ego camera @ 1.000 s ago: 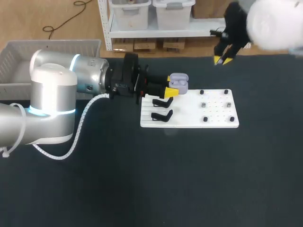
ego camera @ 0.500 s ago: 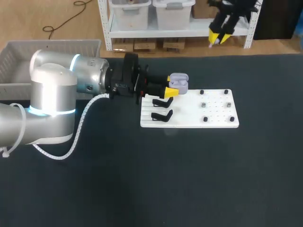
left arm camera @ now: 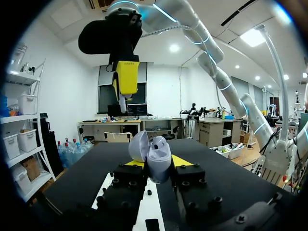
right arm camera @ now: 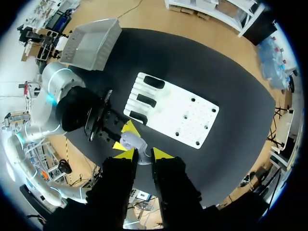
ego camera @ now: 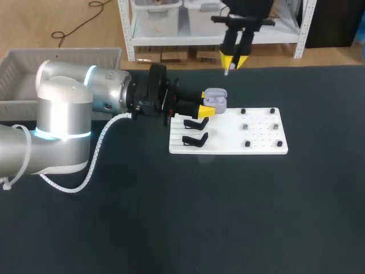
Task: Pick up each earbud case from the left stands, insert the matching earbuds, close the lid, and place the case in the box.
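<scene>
The left gripper (ego camera: pixel 205 103) is clamped on the open lilac earbud case (ego camera: pixel 215 97), holding it over the far left corner of the white stand board (ego camera: pixel 262 149). The right gripper (ego camera: pixel 232 60) hangs above it, fingers pinched together on a small white earbud (ego camera: pixel 227 71). Pick-up looks done; I judge that seating the earbuds, shutting the lid and moving the case to the box (ego camera: pixel 63 52) off the table's far left corner remain.

The table (ego camera: pixel 228 217) had a black top. A flat white board (ego camera: pixel 228 144) lay on it, near the far side. Black stands (ego camera: pixel 195 140) and little black pegs (ego camera: pixel 247 144) sat on the board.
</scene>
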Robot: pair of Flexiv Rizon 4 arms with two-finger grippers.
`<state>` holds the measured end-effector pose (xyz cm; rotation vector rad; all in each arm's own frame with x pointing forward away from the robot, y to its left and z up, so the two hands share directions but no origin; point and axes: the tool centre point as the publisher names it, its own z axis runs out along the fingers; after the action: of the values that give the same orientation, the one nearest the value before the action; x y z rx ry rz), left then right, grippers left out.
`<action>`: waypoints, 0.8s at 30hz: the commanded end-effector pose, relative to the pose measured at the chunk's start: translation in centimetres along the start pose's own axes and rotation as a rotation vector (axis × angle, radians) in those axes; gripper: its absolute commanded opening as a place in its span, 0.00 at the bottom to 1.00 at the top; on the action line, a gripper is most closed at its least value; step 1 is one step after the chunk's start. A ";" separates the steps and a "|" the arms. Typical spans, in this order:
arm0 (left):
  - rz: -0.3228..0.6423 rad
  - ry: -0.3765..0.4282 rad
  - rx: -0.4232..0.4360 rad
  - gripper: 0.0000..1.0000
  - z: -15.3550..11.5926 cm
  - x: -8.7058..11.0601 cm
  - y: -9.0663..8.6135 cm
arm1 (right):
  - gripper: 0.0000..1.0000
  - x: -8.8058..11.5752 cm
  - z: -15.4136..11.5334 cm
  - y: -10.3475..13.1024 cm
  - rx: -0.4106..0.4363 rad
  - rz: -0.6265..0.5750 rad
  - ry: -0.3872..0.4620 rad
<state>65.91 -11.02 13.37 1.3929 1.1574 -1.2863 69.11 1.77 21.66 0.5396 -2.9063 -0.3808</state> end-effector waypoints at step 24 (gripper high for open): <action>0.001 0.001 -0.003 0.00 0.0 0.0 -0.1 | 0.00 1.3 -1.2 0.9 0.005 -0.044 -0.021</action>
<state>65.91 -11.02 13.38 1.3929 1.1574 -1.2863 69.42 2.09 22.49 0.5950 -2.8920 -0.3832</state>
